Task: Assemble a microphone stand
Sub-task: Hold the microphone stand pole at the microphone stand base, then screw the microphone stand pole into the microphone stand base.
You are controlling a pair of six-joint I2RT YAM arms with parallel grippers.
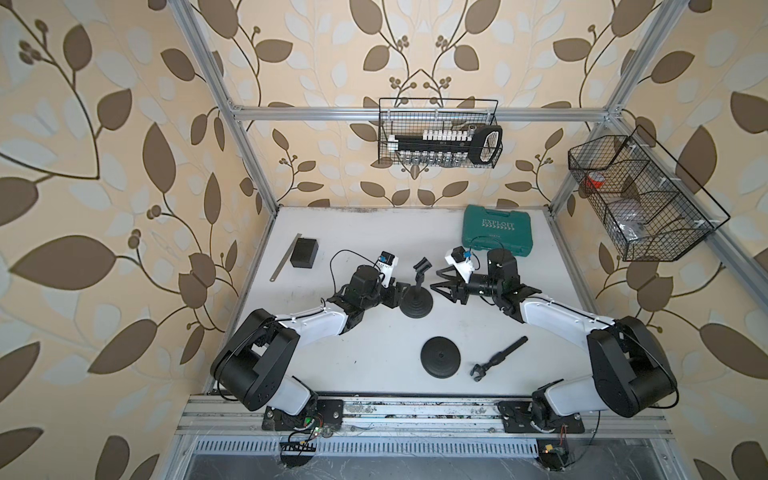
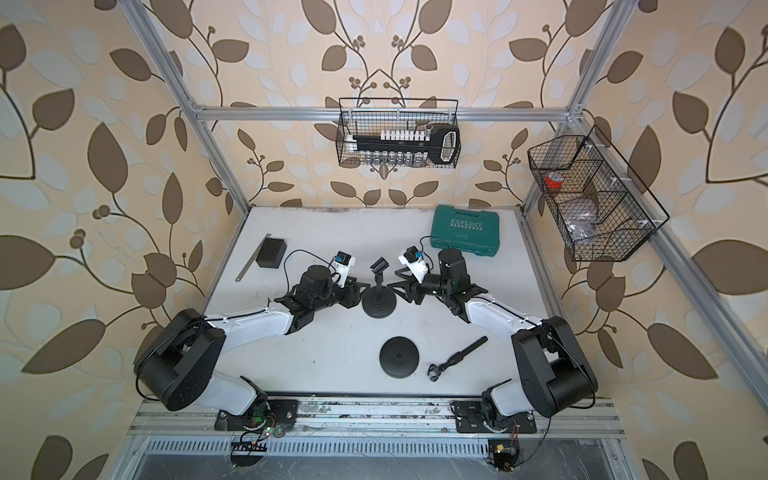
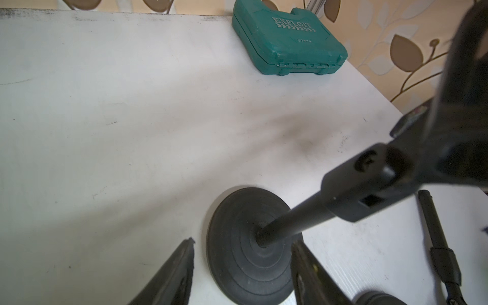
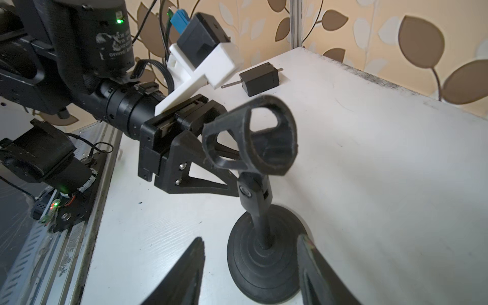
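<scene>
- Left gripper: jaws apart, up beside the pole, above the ribbed base of the upright stand. A gap shows beside one finger, so no clamp is made. Judged purpose: to steady the stand.
- Right gripper: jaws likewise apart, up beside the same stand on the opposite side. Nothing is held.
- Stand: the pole sits in the base centre, with the clip tilted on top. The stand is mid-table, between the grippers in both top views.
- Second set: the loose disc and loose rod lie near each other at the front, unjoined. They are probably the next assembly.
- Rear: closed green case; black box beside a metal strip.
- Not resolved:
  - whether the pole is threaded fully home;

  - the clip, which is blurred and cut off in the left wrist view.
</scene>
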